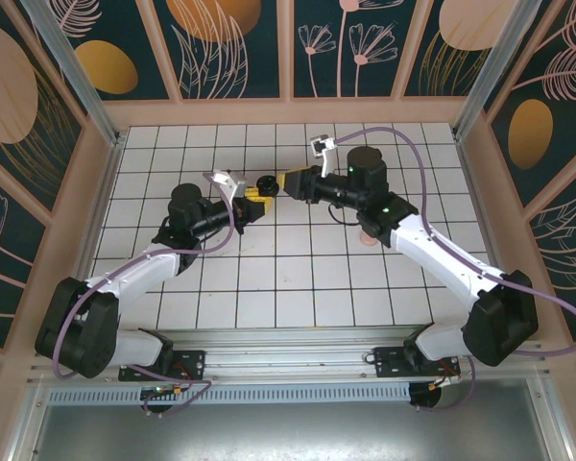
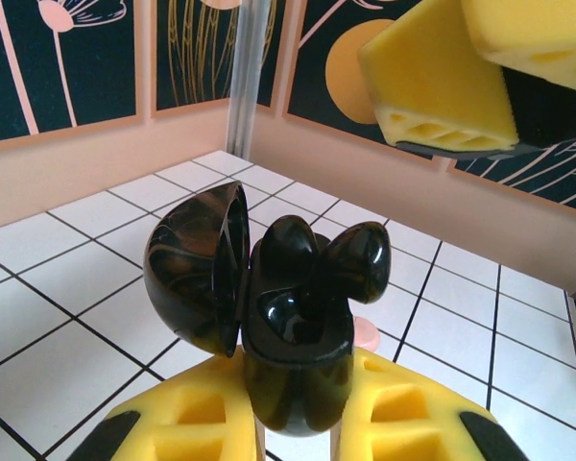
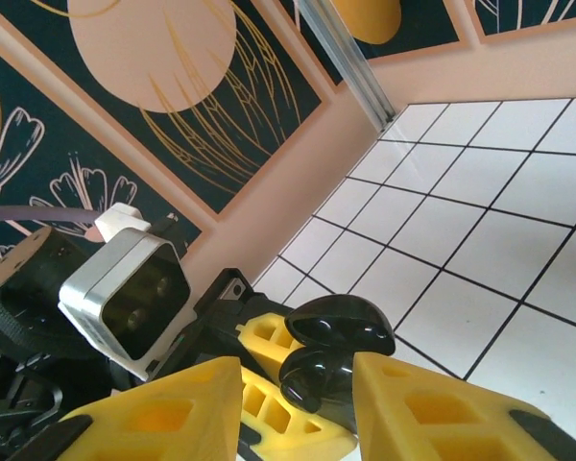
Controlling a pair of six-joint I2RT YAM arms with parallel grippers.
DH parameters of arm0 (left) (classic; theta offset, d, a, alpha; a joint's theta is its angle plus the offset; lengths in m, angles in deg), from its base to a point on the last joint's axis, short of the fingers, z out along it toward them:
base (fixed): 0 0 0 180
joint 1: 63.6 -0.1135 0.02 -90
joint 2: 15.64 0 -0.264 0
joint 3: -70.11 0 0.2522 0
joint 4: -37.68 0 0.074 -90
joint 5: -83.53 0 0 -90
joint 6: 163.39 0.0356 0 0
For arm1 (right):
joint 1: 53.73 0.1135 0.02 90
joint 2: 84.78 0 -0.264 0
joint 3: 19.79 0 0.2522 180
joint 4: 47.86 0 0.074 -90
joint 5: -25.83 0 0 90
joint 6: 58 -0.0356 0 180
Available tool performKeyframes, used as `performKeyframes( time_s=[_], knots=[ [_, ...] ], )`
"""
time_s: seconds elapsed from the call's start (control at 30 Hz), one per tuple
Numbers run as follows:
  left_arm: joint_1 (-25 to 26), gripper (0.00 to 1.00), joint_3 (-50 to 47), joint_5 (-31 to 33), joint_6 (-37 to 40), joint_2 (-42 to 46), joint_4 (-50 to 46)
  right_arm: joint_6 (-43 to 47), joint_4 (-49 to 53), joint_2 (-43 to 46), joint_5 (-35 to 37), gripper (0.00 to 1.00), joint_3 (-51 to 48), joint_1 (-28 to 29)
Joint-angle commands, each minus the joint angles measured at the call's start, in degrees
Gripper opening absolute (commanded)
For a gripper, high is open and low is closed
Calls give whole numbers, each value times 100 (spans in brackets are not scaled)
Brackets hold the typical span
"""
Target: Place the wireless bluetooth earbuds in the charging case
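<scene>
At the mouth of the open black charging case, a black earbud sits with its rounded head standing proud of the rim on the right side and its stem reaching down toward the glossy well; black on black, how far it is seated cannot be told. The case's domed lid is swung open to the left, hinged against the body and standing nearly upright. The left pincer is closed tight on the lower part of the case, one yellow pad pressed to each side, holding it up over the white-tiled table around the middle of the far half. Just beyond the case and facing it, the right pincer hovers near but apart, its yellow pads partly spread with nothing between them; seen from its own wrist, the case shows through the gap with the lid toward the top. Beside it in that view is the left arm's grey camera block. On the tiles behind the case lies a small pale pink rounded thing, mostly hidden, so what it is cannot be told. Pink-framed wall panels painted with flowers on dark ground enclose the table
</scene>
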Motion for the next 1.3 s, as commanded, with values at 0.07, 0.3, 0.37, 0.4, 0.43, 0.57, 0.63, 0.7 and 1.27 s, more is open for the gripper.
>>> performKeyframes(
  time_s=[0.07, 0.3, 0.37, 0.4, 0.43, 0.57, 0.63, 0.7, 1.27],
  knots=[
    [-17, 1, 158, -172, 82, 123, 257, -500, -428, -26, -650, 29, -135, -119],
    [-9, 1, 175, -189, 83, 152, 241, -656, -511, -370, -918, 24, -23, -117],
    [-5, 1, 171, -195, 88, 152, 241, -680, -535, -405, -951, 23, -25, -115],
    [-8, 1, 171, -195, 91, 158, 242, -701, -555, -413, -976, 22, -33, -115],
    [-8, 1, 174, -195, 85, 155, 243, -736, -579, -430, -1010, 22, -34, -113],
    [-6, 1, 191, -195, 91, 141, 243, -766, -612, -429, -1085, 19, -74, -112],
    [-3, 1, 196, -194, 89, 132, 243, -777, -634, -417, -1111, 19, -90, -111],
    [-8, 1, 209, -202, 92, 119, 250, -794, -648, -428, -1146, 18, -93, -112],
    [-8, 1, 246, -180, 109, 134, 227, -829, -606, -567, -1351, 14, -104, -74]
  ],
)
